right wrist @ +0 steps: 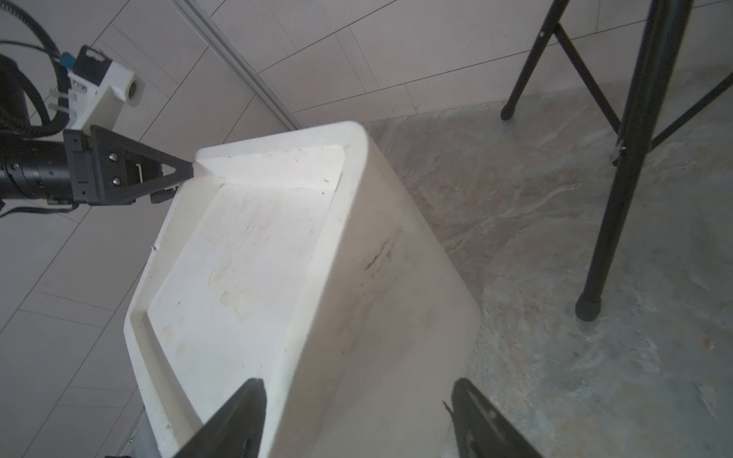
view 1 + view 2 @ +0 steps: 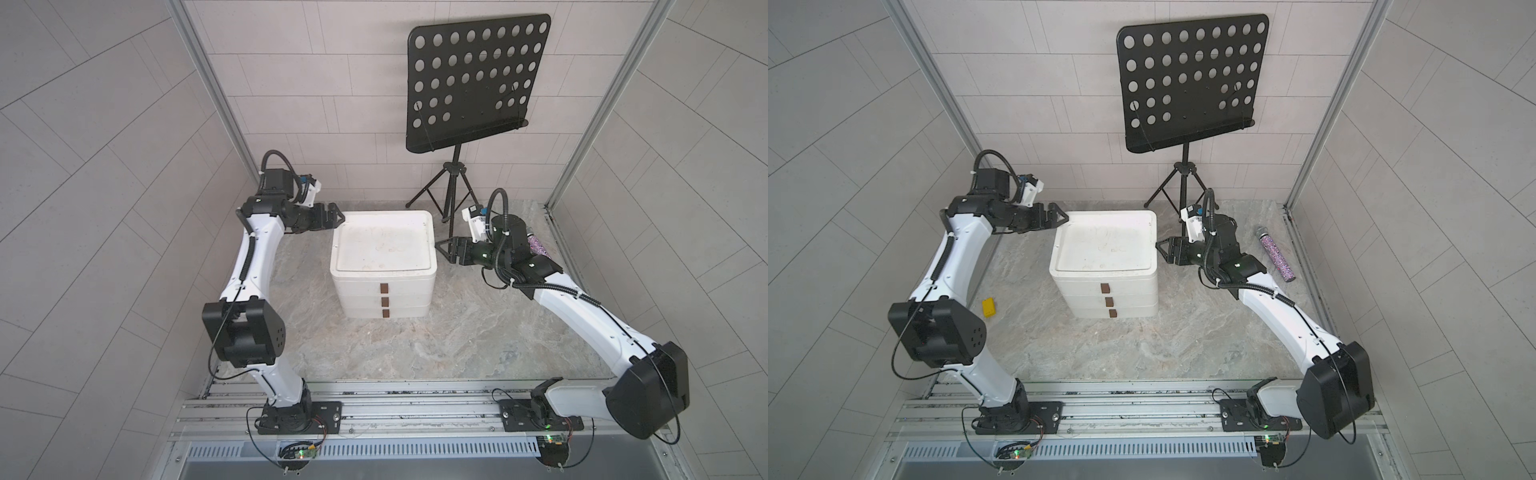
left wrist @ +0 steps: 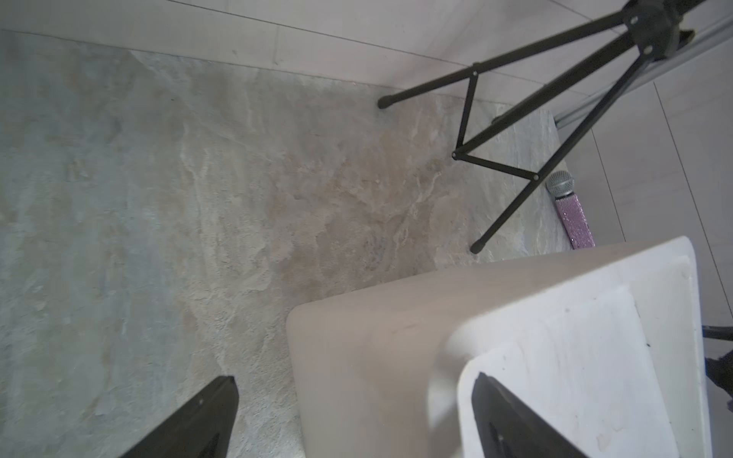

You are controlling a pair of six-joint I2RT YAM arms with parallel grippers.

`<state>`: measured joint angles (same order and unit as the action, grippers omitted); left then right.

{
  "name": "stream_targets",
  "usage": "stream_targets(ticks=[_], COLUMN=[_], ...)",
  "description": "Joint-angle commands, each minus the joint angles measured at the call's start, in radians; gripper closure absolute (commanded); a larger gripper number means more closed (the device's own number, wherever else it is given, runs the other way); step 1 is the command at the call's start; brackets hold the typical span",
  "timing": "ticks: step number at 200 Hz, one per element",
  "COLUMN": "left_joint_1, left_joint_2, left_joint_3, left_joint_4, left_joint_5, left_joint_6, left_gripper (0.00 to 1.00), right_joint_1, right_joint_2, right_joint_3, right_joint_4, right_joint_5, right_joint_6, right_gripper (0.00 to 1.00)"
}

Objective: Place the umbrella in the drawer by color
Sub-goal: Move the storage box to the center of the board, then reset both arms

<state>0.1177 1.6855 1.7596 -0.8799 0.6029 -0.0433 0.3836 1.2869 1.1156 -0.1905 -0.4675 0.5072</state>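
Grey tiled walls (image 2: 104, 124) close in a marbled tabletop (image 2: 415, 345). Nearest you, both arms rise from a rail (image 2: 395, 411) along the front edge. A little further in, a top view shows a small yellow item (image 2: 988, 307) lying on the tabletop left of the drawers (image 2: 1079, 291), apart from them. It is too small for you to tell whether it is the umbrella. The white drawers stand mid-tabletop, all three shut, each with a brown handle (image 2: 383, 288). The right end effector (image 2: 441, 251) sits at their upper right edge with its jaws apart, one finger over the top and one beside the side wall. The left end effector (image 2: 338, 217) touches the far left corner of the top, its jaws also apart and straddling that corner. Further right lies a purple microphone (image 2: 1275, 257). At the back stands a black music stand (image 2: 473, 83).
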Motion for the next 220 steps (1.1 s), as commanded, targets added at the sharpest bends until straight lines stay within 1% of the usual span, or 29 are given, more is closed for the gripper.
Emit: stream_targets(ticks=[1,19,34,49,58,68,75,92,104,114,138,156,166,182,194,208,220], left_joint_1=[0.068,0.123,0.156,0.175,0.184,0.198,0.209,0.221,0.221,0.222,0.218,0.217,0.210,0.172,0.118,0.048,0.013], left_joint_2=[-0.096,-0.159,-0.218,-0.281,-0.321,-0.372,-0.411,-0.510,-0.569,-0.605,-0.639,-0.644,-0.644,-0.632,-0.611,-0.582,-0.554], left_joint_3=[-0.072,-0.152,-0.224,-0.303,-0.364,-0.446,-0.513,-0.686,-0.811,-0.904,-1.060,-1.168,-1.222,-1.303,-1.355,-1.395,-1.429], left_joint_4=[0.091,0.157,0.207,0.252,0.292,0.361,0.418,0.571,0.686,0.769,0.889,1.014,1.101,1.239,1.320,1.376,1.456], left_joint_5=[-0.015,-0.045,-0.098,-0.200,-0.258,-0.295,-0.307,-0.343,-0.364,-0.392,-0.359,-0.382,-0.414,-0.455,-0.501,-0.578,-0.626], left_joint_6=[-0.028,-0.035,-0.034,-0.025,-0.026,-0.030,-0.034,-0.054,-0.065,-0.095,-0.157,-0.204,-0.207,-0.186,-0.157,-0.112,-0.094], left_gripper=[0.01,0.01,0.01,0.00,0.00,0.00,0.01,0.02,0.02,0.01,0.01,0.00,0.00,0.00,0.00,0.00,0.00], right_joint_1=[0.002,0.003,0.003,0.002,0.002,0.002,0.002,-0.003,-0.017,-0.031,-0.075,-0.087,-0.093,-0.109,-0.113,-0.121,-0.136], right_joint_2=[-0.056,-0.081,-0.116,-0.170,-0.209,-0.250,-0.276,-0.326,-0.343,-0.347,-0.361,-0.383,-0.399,-0.412,-0.418,-0.422,-0.425], right_joint_3=[0.004,-0.006,-0.057,-0.167,-0.236,-0.312,-0.359,-0.448,-0.485,-0.524,-0.617,-0.688,-0.719,-0.757,-0.781,-0.813,-0.827], right_joint_4=[-0.047,-0.062,-0.026,0.088,0.169,0.240,0.286,0.350,0.372,0.362,0.411,0.467,0.487,0.509,0.525,0.557,0.572], right_joint_5=[0.126,0.223,0.339,0.441,0.468,0.481,0.500,0.610,0.668,0.715,0.771,0.809,0.834,0.862,0.880,0.903,0.903], right_joint_6=[-0.067,-0.097,-0.069,-0.065,-0.104,-0.176,-0.224,-0.273,-0.299,-0.294,-0.273,-0.296,-0.301,-0.293,-0.302,-0.308,-0.317], right_gripper=[0.00,0.00,0.00,0.00,0.00,0.00,0.00,0.00,0.00,0.00,0.00,0.00,0.00,0.00,0.00,0.00,0.00])
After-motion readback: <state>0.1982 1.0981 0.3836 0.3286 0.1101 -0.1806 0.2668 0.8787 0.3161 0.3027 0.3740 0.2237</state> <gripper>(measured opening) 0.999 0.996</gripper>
